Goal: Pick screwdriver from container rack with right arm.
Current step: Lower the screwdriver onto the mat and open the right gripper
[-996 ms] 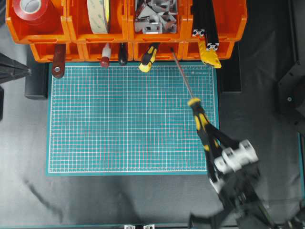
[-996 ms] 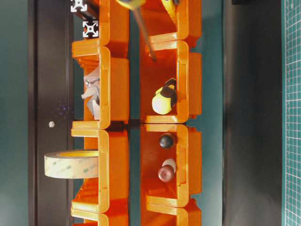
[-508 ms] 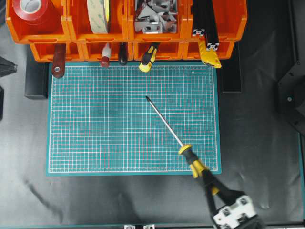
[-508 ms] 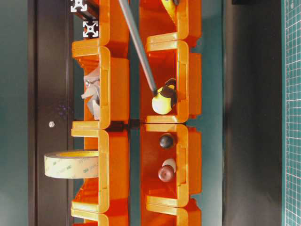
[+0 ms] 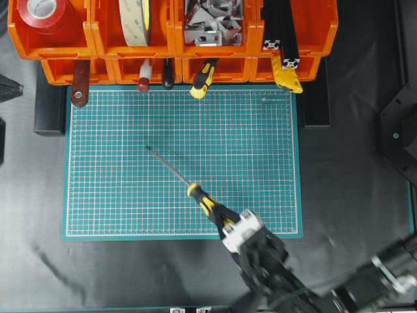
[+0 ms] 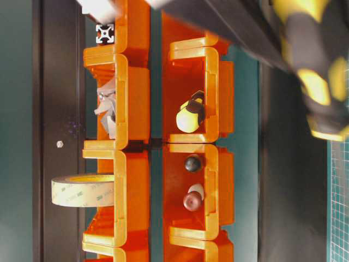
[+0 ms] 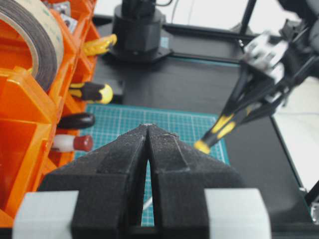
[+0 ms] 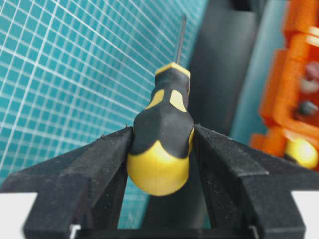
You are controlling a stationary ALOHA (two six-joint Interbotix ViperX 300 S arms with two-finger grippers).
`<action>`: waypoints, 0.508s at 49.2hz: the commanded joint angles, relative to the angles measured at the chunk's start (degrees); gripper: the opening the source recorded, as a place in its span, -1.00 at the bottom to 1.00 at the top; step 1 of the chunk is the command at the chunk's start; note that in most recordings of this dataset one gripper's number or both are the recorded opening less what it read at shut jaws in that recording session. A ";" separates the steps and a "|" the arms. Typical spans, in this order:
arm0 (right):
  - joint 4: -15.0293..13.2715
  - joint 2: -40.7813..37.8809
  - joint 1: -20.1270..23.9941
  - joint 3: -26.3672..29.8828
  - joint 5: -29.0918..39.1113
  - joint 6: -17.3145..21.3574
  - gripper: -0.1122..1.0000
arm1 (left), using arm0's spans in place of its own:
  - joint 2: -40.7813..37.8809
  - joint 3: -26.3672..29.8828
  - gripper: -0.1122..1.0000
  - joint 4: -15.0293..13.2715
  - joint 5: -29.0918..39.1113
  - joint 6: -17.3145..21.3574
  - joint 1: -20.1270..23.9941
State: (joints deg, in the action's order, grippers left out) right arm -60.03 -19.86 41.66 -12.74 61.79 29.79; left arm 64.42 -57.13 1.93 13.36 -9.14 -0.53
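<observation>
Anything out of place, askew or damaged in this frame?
Nothing stands out. The right gripper clamps the screwdriver squarely by its handle over the mat, shaft pointing toward the rack. The rack's tools hang in their bins and no spill or damage shows. The left gripper is shut, holding nothing.

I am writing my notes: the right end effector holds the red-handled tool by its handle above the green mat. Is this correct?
Not quite. The right end effector holds the screwdriver, whose handle is yellow and black, not red; the right wrist view shows it clearly. The rest stands: held by its handle, above the green mat.
</observation>
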 commanded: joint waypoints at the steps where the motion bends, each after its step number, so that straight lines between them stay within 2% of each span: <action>1: -0.44 1.05 -2.55 -1.23 -5.63 0.18 -0.08 | -0.35 1.76 -0.80 0.18 -0.53 -0.18 0.00; 13: -0.53 1.32 -7.91 -4.57 -10.81 0.18 -0.08 | -0.44 1.67 -0.80 0.18 -0.44 -0.09 0.00; 25: -0.44 1.76 -8.26 -6.15 -14.15 0.26 -0.08 | -0.97 1.49 -0.80 0.18 -0.53 -0.09 0.00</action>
State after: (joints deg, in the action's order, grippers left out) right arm -60.91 -19.78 33.31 -19.07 49.57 29.88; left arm 64.34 -57.13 2.02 13.36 -9.14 -0.53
